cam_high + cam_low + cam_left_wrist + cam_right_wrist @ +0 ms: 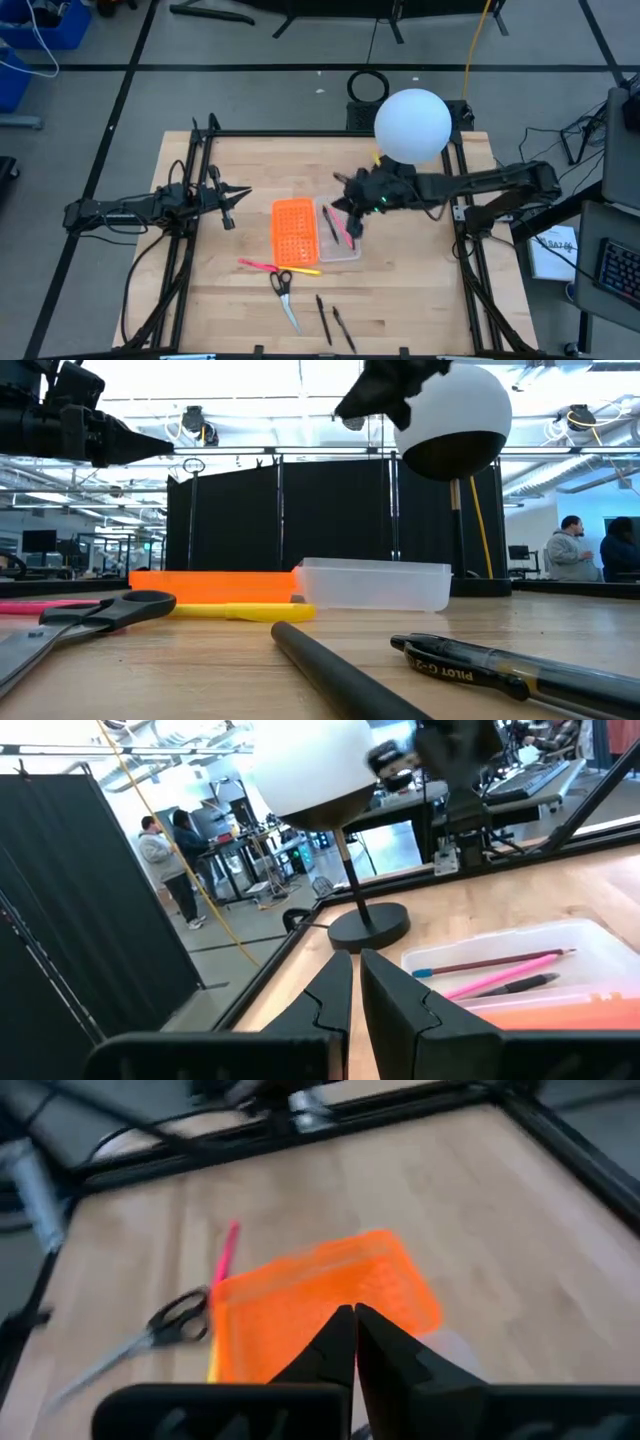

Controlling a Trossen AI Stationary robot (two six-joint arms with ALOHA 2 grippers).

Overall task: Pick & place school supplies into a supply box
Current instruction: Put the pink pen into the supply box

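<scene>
Below the right claw (352, 222), pressed together and empty, pencils (330, 223) are lying in the tray (342, 252); the left claw (230, 208) is idling pressed together.

Supply box (312, 230) open, pens (337, 226) inside; scissors (283, 296) on table.

- A light wooden table (420, 290) with a black frame carries everything.
- The supply box (312, 230) lies open near the middle, orange half beside clear tray.
- A pink pen (258, 265) and a yellow pencil (302, 270) lie just in front.
- Scissors (283, 295) and two black pens (334, 322) lie nearer the front edge.
- A globe lamp (412, 125) stands at the back.
</scene>
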